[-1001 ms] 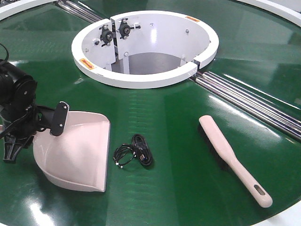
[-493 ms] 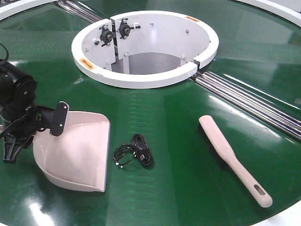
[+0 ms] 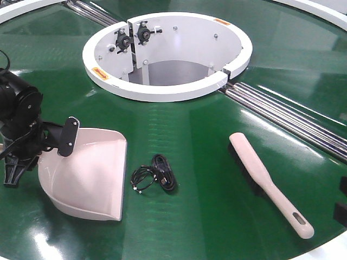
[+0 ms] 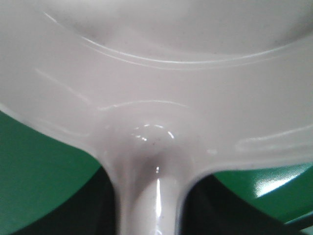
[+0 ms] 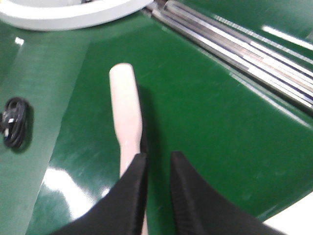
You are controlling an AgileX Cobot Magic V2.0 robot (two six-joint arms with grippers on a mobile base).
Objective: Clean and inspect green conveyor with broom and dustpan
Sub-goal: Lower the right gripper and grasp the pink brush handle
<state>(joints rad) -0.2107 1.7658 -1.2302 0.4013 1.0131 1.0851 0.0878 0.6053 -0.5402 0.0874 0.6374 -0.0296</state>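
Broom point(image 5: 126, 105) lies on green conveyor point(image 5: 210, 112), handle toward near right edge, running beneath right gripper's point(image 5: 157, 157) parted, empty fingers; left gripper point(image 3: 39, 154) at dustpan point(image 3: 89, 179) handle, grip unclear.

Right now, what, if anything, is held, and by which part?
Left tool: the dustpan, by its handle. Right tool: nothing, open above the broom.
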